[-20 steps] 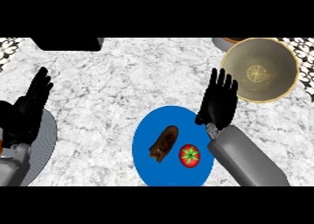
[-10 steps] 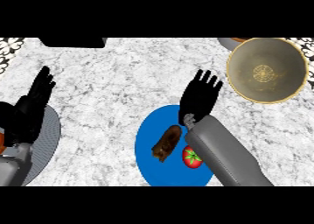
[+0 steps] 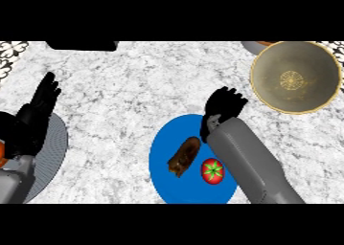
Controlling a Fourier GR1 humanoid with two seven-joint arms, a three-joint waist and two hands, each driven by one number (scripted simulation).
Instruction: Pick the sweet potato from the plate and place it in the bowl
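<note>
Right hand (image 3: 225, 105) nearer, tomato (image 3: 212, 171) beside sweet potato (image 3: 184, 156).

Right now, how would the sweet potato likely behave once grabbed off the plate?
The sweet potato looks stiff and elongated, so it probably lifts without sagging. Its rounded sides could roll on the flat blue plate if nudged, perhaps toward the tomato beside it.
</note>
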